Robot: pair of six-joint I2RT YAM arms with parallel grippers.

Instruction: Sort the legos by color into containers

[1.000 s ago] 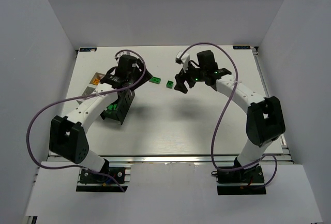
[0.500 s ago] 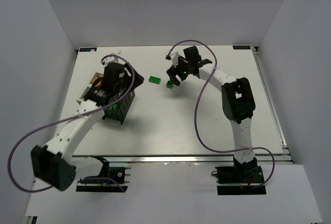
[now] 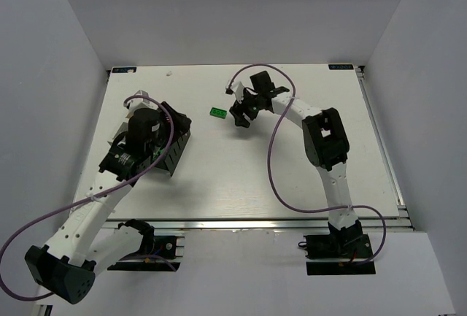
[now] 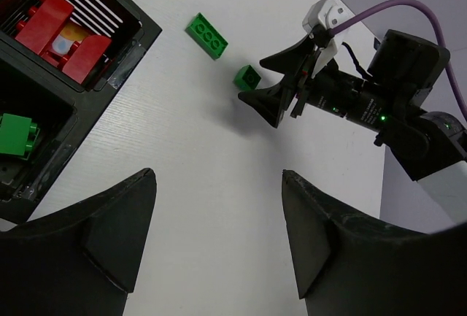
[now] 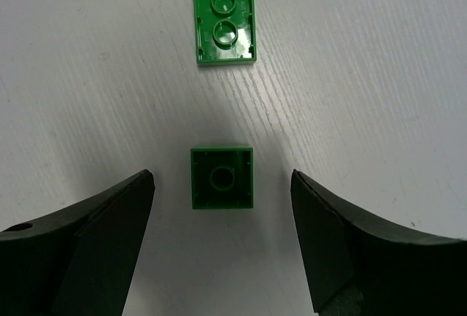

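Right gripper [image 3: 241, 118] jaws wide, straddling square green brick [image 5: 222, 177]; long green plate [image 5: 224, 14] just beyond it. Best to descend centred and close on the flat sides, avoiding the plate. Left gripper [image 4: 217, 177] wide, empty.

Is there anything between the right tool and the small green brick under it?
Nothing visible. The small green brick lies on the bare table, centred under the open right tool; the long green brick lies apart, beyond it.

right gripper [image 3: 241, 117] near green lego [image 3: 217, 113], black bin [image 3: 177, 149]
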